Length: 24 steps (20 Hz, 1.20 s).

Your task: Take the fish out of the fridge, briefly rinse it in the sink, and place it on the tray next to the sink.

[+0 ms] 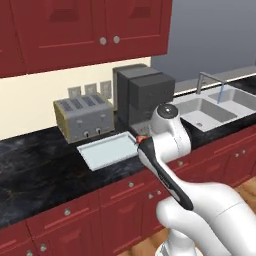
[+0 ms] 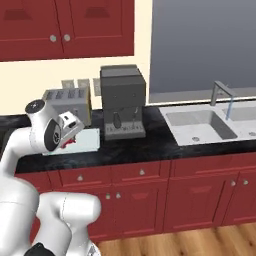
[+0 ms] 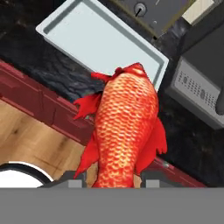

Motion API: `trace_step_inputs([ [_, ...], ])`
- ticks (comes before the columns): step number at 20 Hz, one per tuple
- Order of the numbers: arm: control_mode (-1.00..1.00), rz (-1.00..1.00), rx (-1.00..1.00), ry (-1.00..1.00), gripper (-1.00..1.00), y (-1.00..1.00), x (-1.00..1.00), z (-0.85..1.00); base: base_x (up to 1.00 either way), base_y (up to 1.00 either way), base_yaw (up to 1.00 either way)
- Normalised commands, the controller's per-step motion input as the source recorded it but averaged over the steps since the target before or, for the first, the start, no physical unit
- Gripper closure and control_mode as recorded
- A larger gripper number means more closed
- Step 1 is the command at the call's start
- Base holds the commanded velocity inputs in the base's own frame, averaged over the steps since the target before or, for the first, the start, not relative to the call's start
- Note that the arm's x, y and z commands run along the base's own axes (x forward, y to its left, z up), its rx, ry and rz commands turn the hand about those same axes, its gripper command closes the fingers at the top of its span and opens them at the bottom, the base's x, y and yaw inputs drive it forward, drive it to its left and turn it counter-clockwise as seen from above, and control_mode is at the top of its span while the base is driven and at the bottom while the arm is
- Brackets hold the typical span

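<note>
a: where is the fish [image 3: 124,127] now?

b: it hangs in the gripper [image 3: 113,180], the two dark fingertips pinching its lower body from both sides. it is above the front edge of the black counter [image 1: 35,160], just short of the tray [image 3: 98,41].

a: and the tray?

b: a pale, low-rimmed rectangle, lying in front of the toaster [image 1: 84,118] and beside the coffee machine [image 2: 121,101]. the sink [image 2: 200,125] is further right, a thin stream running from its faucet [image 2: 221,91].

a: how will the fish handle?

b: likely light, scaly and slick after rinsing. the fins look thin, so the thick body is the safer hold. it should be lowered close to the tray before release.
</note>
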Motion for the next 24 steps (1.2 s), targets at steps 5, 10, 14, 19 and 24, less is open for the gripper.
trace_step_inputs([
  [5,1.0,0.0,0.0,0.0,1.0,0.0,0.0,0.0,0.7,0.98,-0.15],
  [10,-1.0,-0.05,0.02,0.02,1.0,-0.06,0.61,-0.05,0.19,0.08,-0.03],
  [14,-1.0,-0.01,0.17,0.09,1.0,-0.05,0.19,-0.44,0.0,0.0,0.0],
  [19,-1.0,0.0,0.19,0.12,1.0,-0.02,-0.01,-0.82,0.0,0.0,0.0],
  [24,-1.0,-0.01,0.02,0.02,1.0,0.0,0.0,-0.67,0.0,0.0,0.0],
])
